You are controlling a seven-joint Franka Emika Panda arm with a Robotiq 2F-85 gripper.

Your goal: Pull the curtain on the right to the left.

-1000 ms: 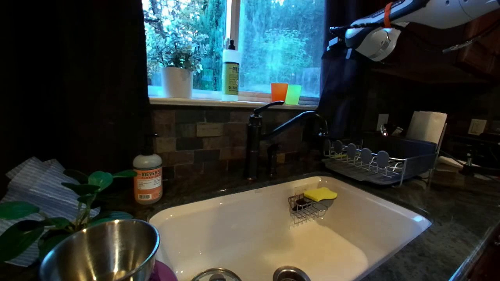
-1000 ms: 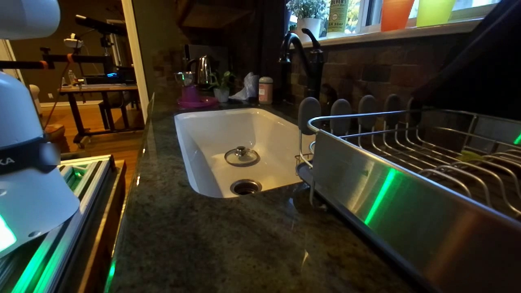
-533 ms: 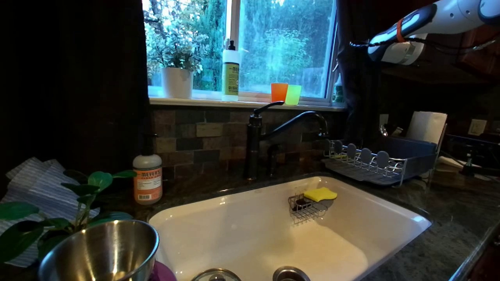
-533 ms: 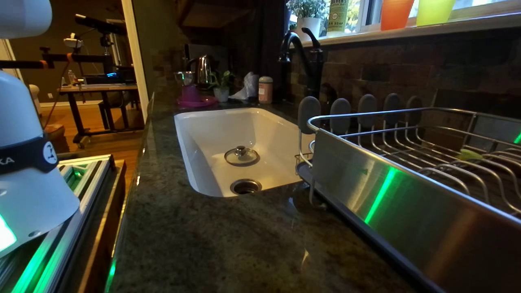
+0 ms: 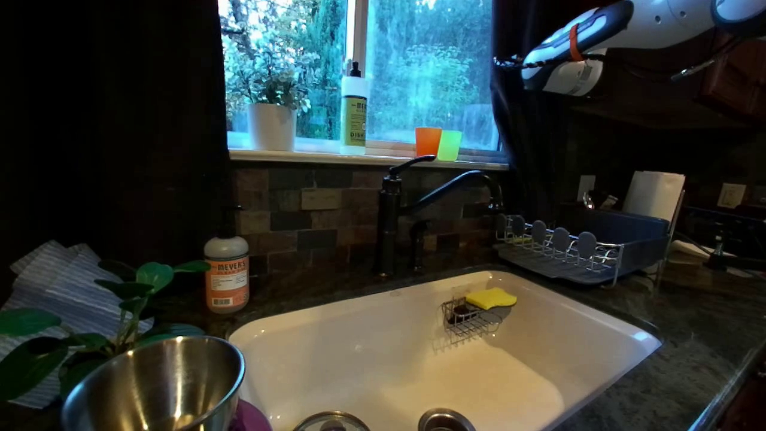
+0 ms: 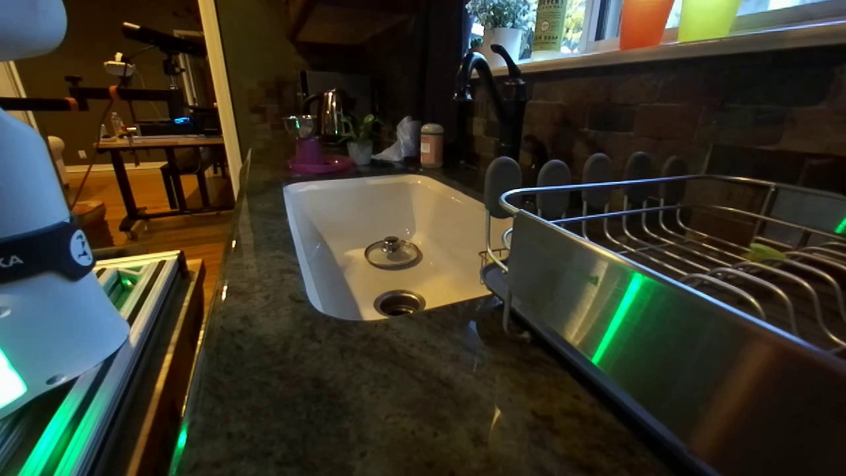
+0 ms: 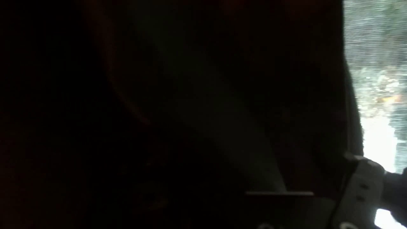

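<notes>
The near-black curtain (image 5: 529, 140) hangs at the right side of the window in an exterior view, its edge slanting over the glass. My arm (image 5: 652, 24) reaches in from the upper right, its front end against the dark drape. The hand there is lost in the dark. In the wrist view dark fabric (image 7: 206, 95) fills most of the picture, with bright window light past its right edge. My gripper (image 7: 273, 165) stands open; its right finger (image 7: 364, 184) is spread wide, while the left one is hidden in darkness. No fabric shows pinched between the fingers.
An orange cup (image 5: 427, 141) and a green cup (image 5: 449, 145) stand on the window sill near the curtain. Below are the black faucet (image 5: 390, 221), the white sink (image 5: 359, 335) and the dish rack (image 5: 640, 251). A broader dark drape (image 5: 119, 120) hangs at the left.
The arm and the curtain's edge moved right by half a second ago, then partly back left. The drape at the right of the counter-level exterior view has gone from it.
</notes>
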